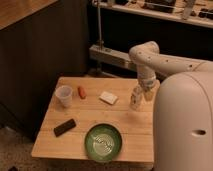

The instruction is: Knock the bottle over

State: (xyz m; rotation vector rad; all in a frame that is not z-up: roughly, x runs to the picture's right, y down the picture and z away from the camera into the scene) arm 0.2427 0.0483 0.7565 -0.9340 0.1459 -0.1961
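The bottle (135, 98) is a small clear plastic bottle with a pale label, standing upright near the right edge of the wooden table (85, 117). My gripper (145, 92) hangs from the white arm right beside the bottle, on its right side and close to its upper part. The translucent whitish cup (64, 95) stands at the table's left.
An orange carrot-like item (81, 92) lies next to the cup. A white packet (108, 97) lies mid-table. A dark bar (65, 127) lies front left and a green plate (103, 142) front centre. My white body (182, 125) fills the right. A metal rack stands behind.
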